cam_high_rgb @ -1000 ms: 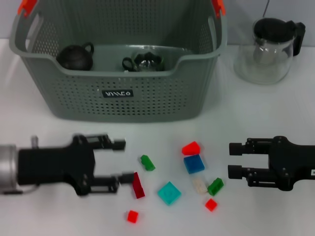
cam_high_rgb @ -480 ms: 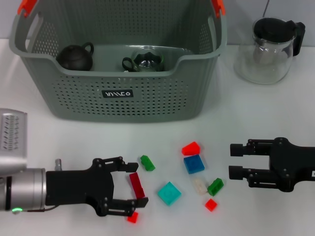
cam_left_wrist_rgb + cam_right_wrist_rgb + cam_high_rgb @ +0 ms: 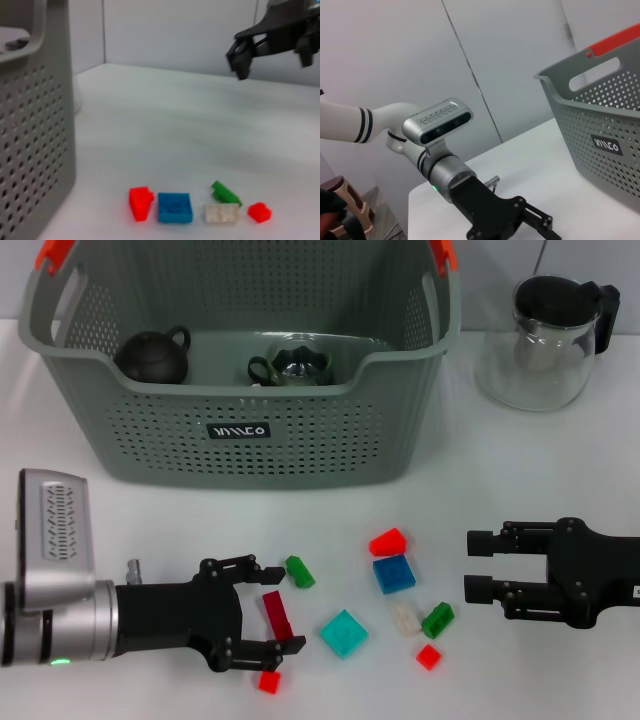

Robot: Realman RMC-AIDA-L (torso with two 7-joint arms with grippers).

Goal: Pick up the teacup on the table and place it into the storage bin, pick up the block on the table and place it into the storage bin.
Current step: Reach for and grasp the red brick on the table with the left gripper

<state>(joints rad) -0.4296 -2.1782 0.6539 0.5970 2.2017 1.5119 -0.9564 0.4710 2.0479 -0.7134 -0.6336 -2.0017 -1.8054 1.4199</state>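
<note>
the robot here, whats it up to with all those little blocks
The left gripper sits low on the table, fingers open around the dark red block, not closed on it. The right gripper hovers open beside the other blocks. The storage bin holds two dark teapot-like pieces, no blocks visible.

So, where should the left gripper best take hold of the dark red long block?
Probably across the two long sides of the dark red block, from above. It lies flat and is narrow, but the open left gripper now has a finger by each short end.
</note>
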